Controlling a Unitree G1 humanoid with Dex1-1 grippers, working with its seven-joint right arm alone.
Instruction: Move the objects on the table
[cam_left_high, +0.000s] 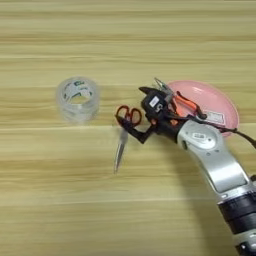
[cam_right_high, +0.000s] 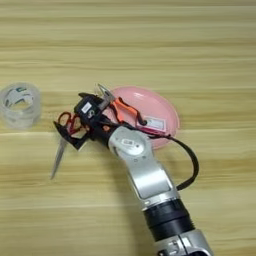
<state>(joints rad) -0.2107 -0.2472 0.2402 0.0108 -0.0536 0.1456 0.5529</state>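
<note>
Light wood-grain desk with horizontal plank lines, seen from above. The silver forearm enters from the lower right and reaches up and to the left. Its tool has two black fingers standing apart, one above and one below the red handles of the scissors, with nothing clamped between them (the lower finger appears to touch the handle loops; contact cannot be confirmed). The scissors lie flat on the desk, blades closed and pointing toward the lower left. A clear tape roll stands well apart to the left. Just right of the tool sits the pink round plate, which carries the orange-black needle-nose pliers, their metal tips overhanging the plate's left rim, and a small white-red box beside them.
</note>
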